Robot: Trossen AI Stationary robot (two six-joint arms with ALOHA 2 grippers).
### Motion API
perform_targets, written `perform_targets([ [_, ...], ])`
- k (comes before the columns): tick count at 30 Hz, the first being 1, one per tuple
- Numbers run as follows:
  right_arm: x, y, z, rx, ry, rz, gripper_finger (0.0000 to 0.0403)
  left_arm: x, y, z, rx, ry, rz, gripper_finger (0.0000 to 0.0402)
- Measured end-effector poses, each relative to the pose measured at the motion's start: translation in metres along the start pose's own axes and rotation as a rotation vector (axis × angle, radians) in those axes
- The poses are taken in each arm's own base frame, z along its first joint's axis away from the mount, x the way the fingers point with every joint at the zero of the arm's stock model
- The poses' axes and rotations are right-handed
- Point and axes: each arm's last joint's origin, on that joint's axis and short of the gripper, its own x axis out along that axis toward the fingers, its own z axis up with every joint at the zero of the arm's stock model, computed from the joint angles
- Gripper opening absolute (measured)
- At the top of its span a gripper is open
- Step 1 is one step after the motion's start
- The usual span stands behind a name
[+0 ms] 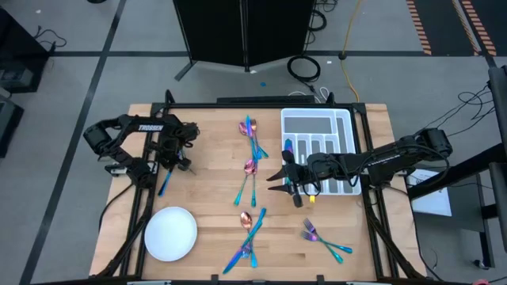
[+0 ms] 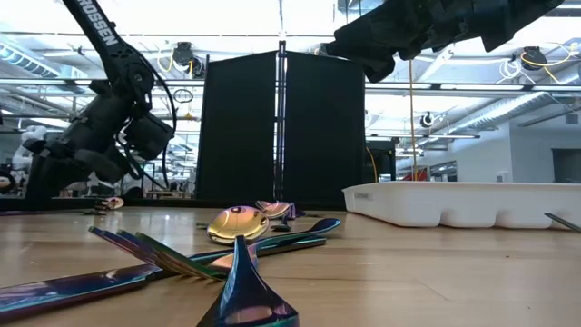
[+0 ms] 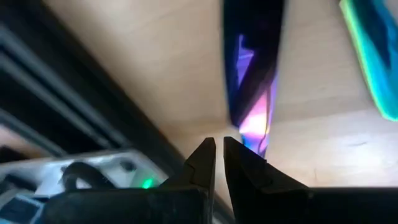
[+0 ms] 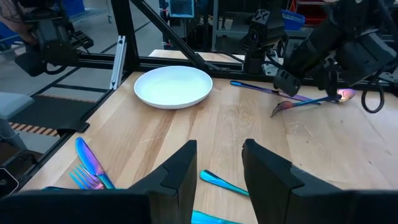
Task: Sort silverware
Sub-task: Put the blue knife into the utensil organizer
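Left pincer (image 1: pixel 181 164) hangs low near the left edge of the tabletop (image 1: pixel 214 127). Its fingers (image 3: pixel 199 168) are almost closed, with only a thin slit between the tips. Nothing shows in that slit. One blue and purple piece (image 1: pixel 165 184) lies on the wood right by those tips. In the left wrist view it shows just past the tips, and it is not clear if a finger touches it.

The right pincer (image 1: pixel 279 177) is up over the wood, just beside the left side of the white tray (image 1: pixel 342 119). Its fingers (image 4: pixel 174 171) stand partly open and hold nothing. A teal piece (image 4: pixel 224 182) lies on the wood under them.

The rest of the silverware (image 1: pixel 250 176) is spread over the tabletop in little bunches. One bunch (image 1: pixel 252 136) is near the middle of the back edge. One is in the middle. One bunch (image 1: pixel 249 231) is near the middle of the front edge. Some forks (image 1: pixel 323 240) lie toward the front-right corner.

The tray sits by the back-right corner. The round white plate (image 1: pixel 170 233) sits by the front-left corner.
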Motion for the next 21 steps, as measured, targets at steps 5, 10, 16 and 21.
perform_targets([
  [5,0.0,0.0,0.0,0.0,0.0,0.0,0.0114,0.004,-0.007,-0.005,-0.004,0.005,0.021,0.0035],
  [10,0.0,0.0,0.0,0.0,0.0,0.001,0.0114,0.006,-0.02,-0.008,0.024,0.022,-0.078,0.0035],
  [16,0.001,0.0,0.008,-0.002,-0.022,0.002,0.0114,0.004,-0.035,-0.004,0.062,-0.028,-0.201,0.0035],
  [21,0.001,0.0,0.008,-0.013,-0.024,0.002,0.0114,-0.001,-0.041,-0.001,0.087,-0.064,-0.237,0.0035],
])
